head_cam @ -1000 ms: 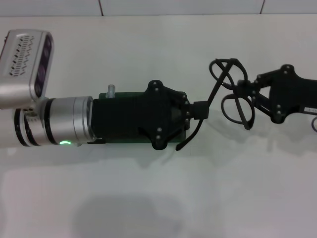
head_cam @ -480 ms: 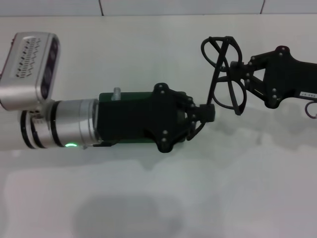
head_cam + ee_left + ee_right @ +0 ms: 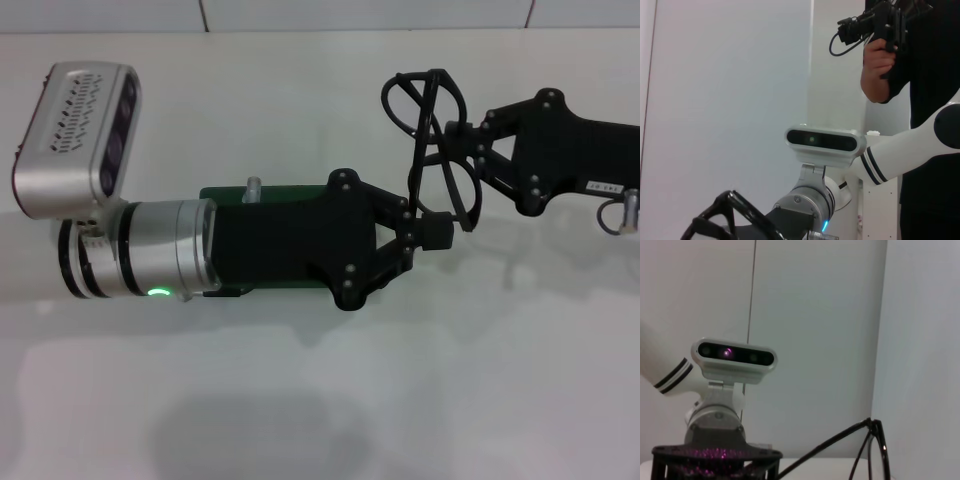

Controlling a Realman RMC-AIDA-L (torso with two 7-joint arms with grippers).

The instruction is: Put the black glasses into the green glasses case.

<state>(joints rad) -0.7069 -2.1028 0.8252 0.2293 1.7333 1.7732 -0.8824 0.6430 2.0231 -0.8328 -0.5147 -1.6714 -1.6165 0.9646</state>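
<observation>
Here both arms meet over the white table (image 3: 300, 400): the right gripper (image 3: 462, 140) is clamped on the frame of the black glasses (image 3: 432, 140), holding them up in the air, while the left gripper (image 3: 432, 232) pinches a temple arm. The green glasses case (image 3: 232, 192) lies underneath the left arm, mostly hidden.

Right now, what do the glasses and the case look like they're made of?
Glasses: thin glossy black frame, probably plastic, with clear lenses, held between the left tool and right tool.
Case: dark green, matte; only an edge shows under the left arm, so material is unclear.
</observation>
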